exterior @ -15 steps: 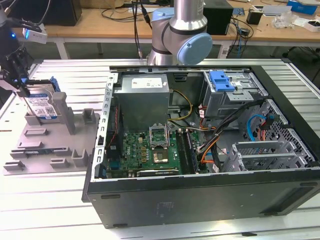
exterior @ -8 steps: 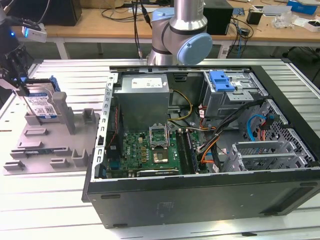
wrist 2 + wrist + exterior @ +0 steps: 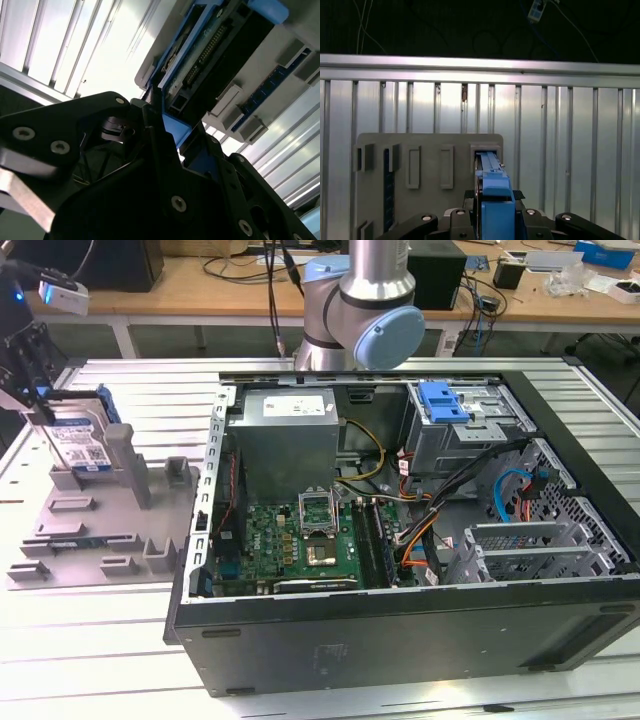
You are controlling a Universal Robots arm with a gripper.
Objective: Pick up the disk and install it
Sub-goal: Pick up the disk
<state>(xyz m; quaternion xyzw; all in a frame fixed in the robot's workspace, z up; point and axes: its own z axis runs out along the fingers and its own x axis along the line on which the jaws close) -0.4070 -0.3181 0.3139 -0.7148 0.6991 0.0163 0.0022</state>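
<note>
Closest to me is the dark side wall of one open computer case, lying on the slatted metal counter. Inside it I count one green motherboard, one silver power supply and a tangle of cables running across the middle. At the far corner of the case is a metal drive cage with one lone blue bracket on top of it.

On the exterior view's left of the case lies one gray fixture, with several slots and upright posts. The case's raised wall stands between this fixture and the drive cage.

The one disk stands on edge in a slot at the fixture's far end, with a gray post just beside it. The gripper is on the disk's upper edge. In the first wrist view its black fingers open on both sides of the blue carrier, releasing the disk, which sits in its slot.

Farther back rises the single arm, and behind it is a wooden counter strewn with cables.
</note>
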